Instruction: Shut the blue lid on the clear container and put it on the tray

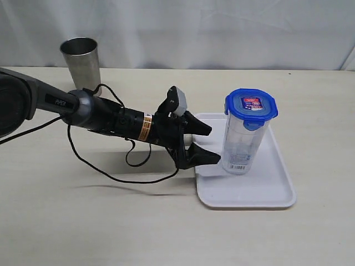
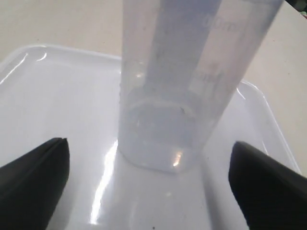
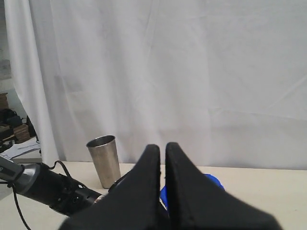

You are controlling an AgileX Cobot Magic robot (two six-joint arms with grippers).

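**A:** Where do the task items sit?

**B:** The clear container [image 1: 241,138] is upright on the tray [image 1: 249,194], near its middle; the blue lid [image 1: 250,105] is on top. One flap hangs down on the near side; I cannot tell whether it is latched.

**A:** Hazards from here?

**B:** My judgement: tipping is the main one. The canister is tall and narrow, and the left gripper [image 1: 213,145] is just beside its left wall, low down. A sideways or forward drift of either finger would push the base and topple it, perhaps off the tray. Second, a loose lid could pop off if it is knocked. Third, the black cable [image 1: 111,174] loops on the table [image 1: 83,221] near the tray's left rim; a snag could drag the tray.

**A:** Tool state and pose?

**B:** Left jaws are wide apart and hold nothing; the wrist view shows the container ahead, between the fingers. The arm reaches low and nearly level from the left. The right gripper [image 3: 162,153] has its fingers together with nothing between them; it is raised, and the steel tumbler [image 1: 81,58] shows far left.
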